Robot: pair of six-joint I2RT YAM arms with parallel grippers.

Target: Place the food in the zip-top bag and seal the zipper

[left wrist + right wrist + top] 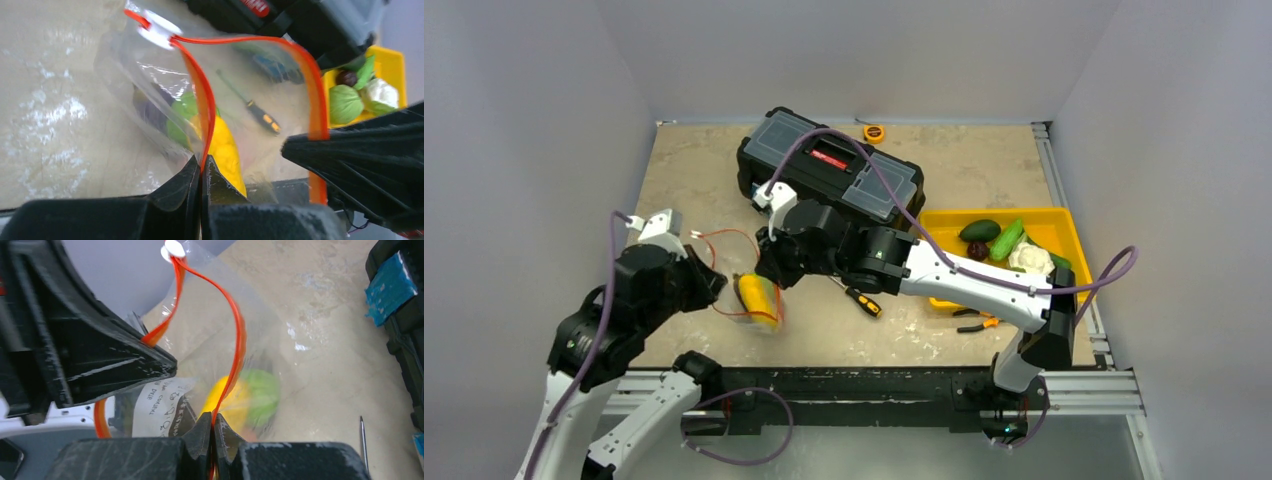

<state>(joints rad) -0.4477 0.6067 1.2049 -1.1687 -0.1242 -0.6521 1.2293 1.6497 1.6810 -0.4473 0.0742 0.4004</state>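
The clear zip-top bag [754, 300] hangs between my two grippers over the table's front left, mouth held open. Its orange-red zipper [200, 95] splits into two strips from a white slider [157, 30]. My left gripper [202, 167] is shut on one strip; my right gripper [212, 422] is shut on the other [239, 340]. Inside the bag lie a yellow piece [225, 150], a green piece [182, 112] and something dark purple [147, 105]. More food [1009, 245] lies in the yellow tray: dark green pieces, a white cauliflower [1029, 258].
A black toolbox [829, 165] stands at the back centre. A yellow tray [1064, 225] sits at the right. A black-and-orange screwdriver [862, 300] and orange-handled pliers [976, 322] lie on the table near the tray. A small orange tape measure [874, 132] sits behind the toolbox.
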